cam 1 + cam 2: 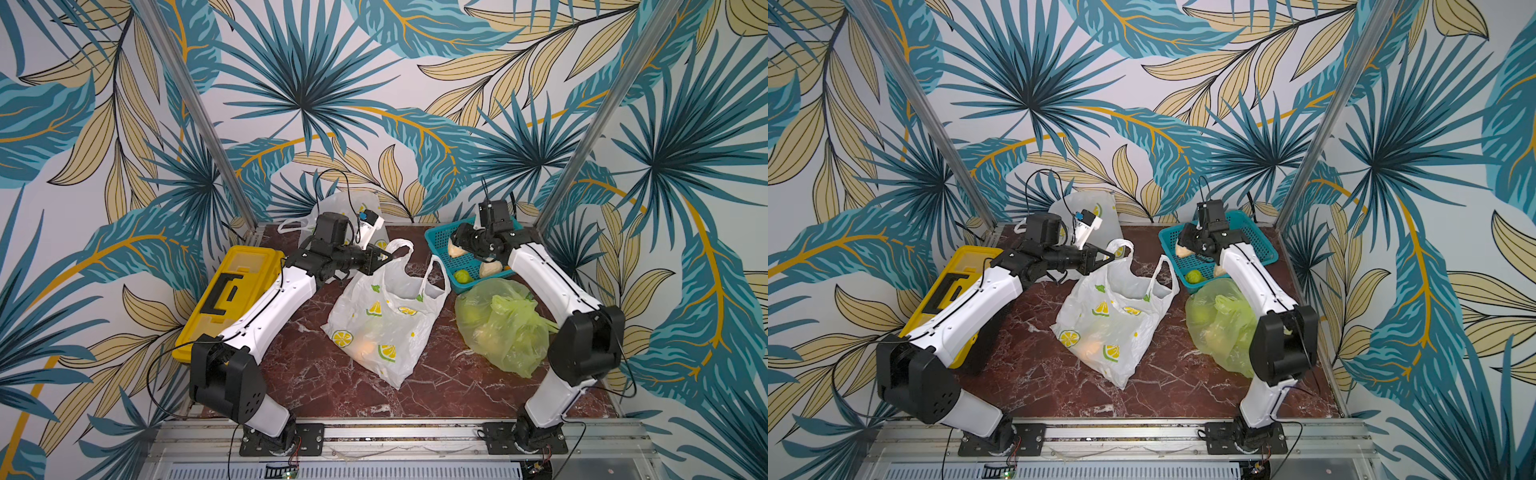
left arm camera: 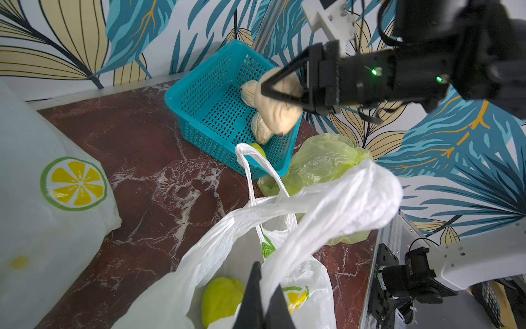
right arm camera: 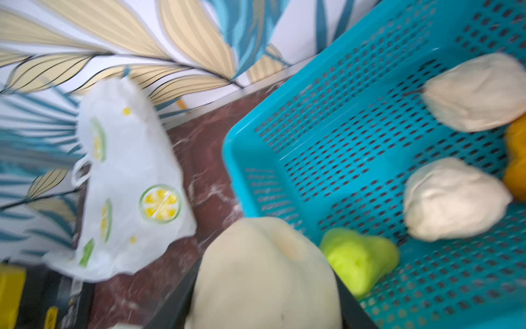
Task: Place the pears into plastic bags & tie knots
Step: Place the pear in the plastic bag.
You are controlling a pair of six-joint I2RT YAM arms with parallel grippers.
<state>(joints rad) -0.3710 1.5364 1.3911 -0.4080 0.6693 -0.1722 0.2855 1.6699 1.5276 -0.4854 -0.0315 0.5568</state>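
Marble counter (image 1: 311, 382), far-right corner: right gripper (image 3: 264, 299) clamps a cream pear (image 3: 264, 267). My left gripper (image 1: 387, 257) pinches the lemon bag handle (image 1: 402, 246).

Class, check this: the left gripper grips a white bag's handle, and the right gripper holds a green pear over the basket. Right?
No. The pear in the right gripper is cream, not green; the left wrist view shows it. The left gripper does grip the white bag's handle, and the pear is over the basket.
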